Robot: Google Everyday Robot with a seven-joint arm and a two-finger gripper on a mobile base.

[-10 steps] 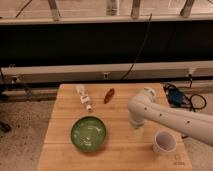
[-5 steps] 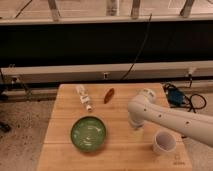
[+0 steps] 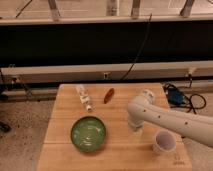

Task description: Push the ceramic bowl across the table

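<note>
A robot arm's gripper [image 3: 135, 125] hangs low over the worktop [image 3: 120, 156] to the right of the bowl [image 3: 88, 133], clearly apart from it; whether it is open or closed cannot be told. Over the past second almost nothing has changed: the arm has held its place and the green bowl sits where it did, near the front edge and left of centre. The push has evidently not begun. A pale cup [image 3: 164, 142] stands further right of the bowl, while a small white bottle [image 3: 84, 97] and a reddish-brown item [image 3: 109, 95] lie behind it.
</note>
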